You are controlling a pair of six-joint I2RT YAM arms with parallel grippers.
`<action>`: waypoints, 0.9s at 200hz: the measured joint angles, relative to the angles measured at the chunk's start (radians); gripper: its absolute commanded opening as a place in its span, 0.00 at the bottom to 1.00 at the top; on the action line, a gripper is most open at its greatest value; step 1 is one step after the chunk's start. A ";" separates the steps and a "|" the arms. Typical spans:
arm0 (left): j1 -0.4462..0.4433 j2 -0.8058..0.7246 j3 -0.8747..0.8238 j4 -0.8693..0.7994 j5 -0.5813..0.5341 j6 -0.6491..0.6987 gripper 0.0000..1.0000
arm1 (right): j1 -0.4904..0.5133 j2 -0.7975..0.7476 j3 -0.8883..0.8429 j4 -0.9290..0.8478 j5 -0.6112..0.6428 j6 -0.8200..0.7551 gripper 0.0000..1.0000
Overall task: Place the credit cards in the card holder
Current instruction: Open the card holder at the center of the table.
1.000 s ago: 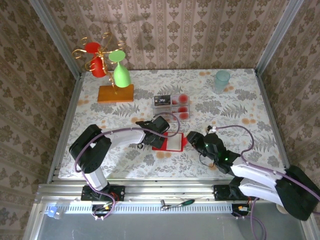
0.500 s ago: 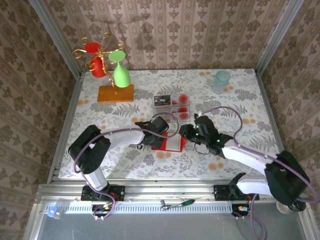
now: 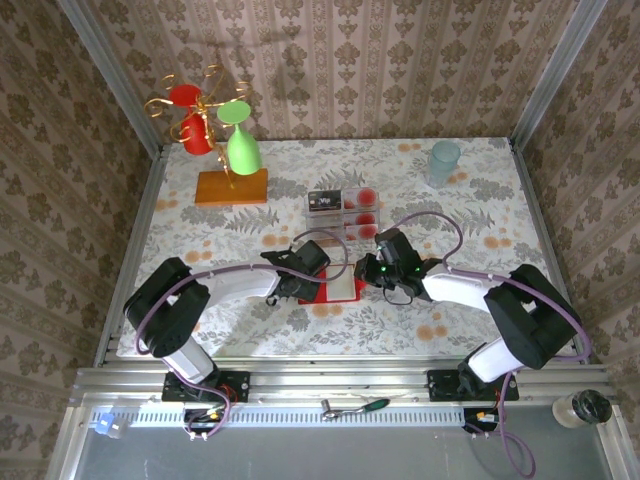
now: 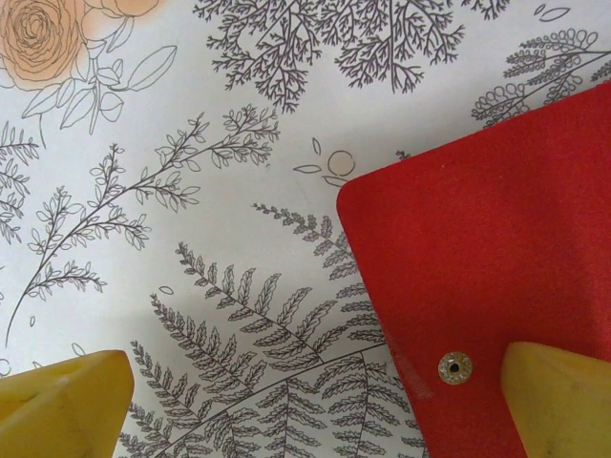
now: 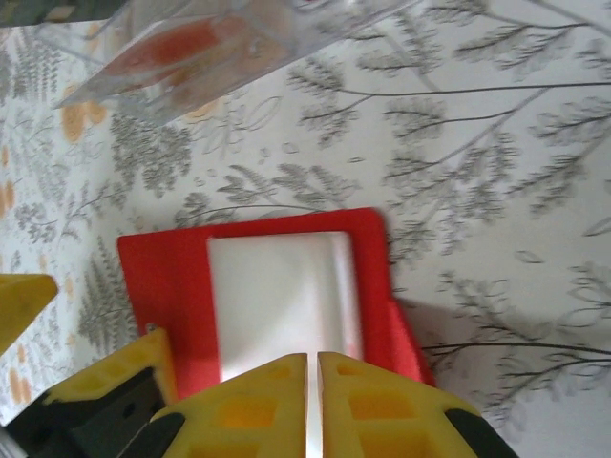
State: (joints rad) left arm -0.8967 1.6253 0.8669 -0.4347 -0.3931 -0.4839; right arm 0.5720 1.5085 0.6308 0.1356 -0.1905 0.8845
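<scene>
On the table point(image 3: 480, 200): holder point(image 3: 338, 290) near the middle, tray point(image 3: 345, 210) just far of it and apart from it, both arms meeting over the holder.
Right arm: has shifted a little inward and down within the last second, and its wrist now sits at the holder's right edge.
Left arm: hardly moved, stays at the holder's left side.
Tray: clear plastic, with the cards point(image 3: 365, 197) lying in it, a black one at its left end and red-blotched ones to the right.
Holder: red, lying open and flat between the two grippers, pale pocket point(image 5: 277, 296) facing up. No card shows in it.
Left gripper point(image 4: 305, 358): jaws wide apart, one finger over the red flap just beside the snap point(image 4: 454, 366), the other over bare table.
Right gripper point(image 5: 313, 382): jaws have drawn together from partly open to a hairline gap, at the pocket's right edge. No card shows between them, and I cannot tell if they pinch the pocket's lip.
Meaning: the right arm seems to be dealing with the holder, not fetching. Every card appears still to be loaded, so the task looks barely begun.
</scene>
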 measured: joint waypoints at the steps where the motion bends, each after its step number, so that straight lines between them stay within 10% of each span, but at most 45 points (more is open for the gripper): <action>1: 0.000 0.000 -0.001 0.000 0.000 -0.001 1.00 | -0.001 0.000 -0.003 0.000 0.000 0.000 0.12; 180: 0.026 -0.132 0.235 0.002 0.211 -0.011 1.00 | -0.013 0.071 -0.085 0.149 -0.005 -0.010 0.05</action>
State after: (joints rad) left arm -0.8707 1.4929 1.1019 -0.4328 -0.1822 -0.4946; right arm 0.5591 1.5791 0.5457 0.2844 -0.1955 0.8742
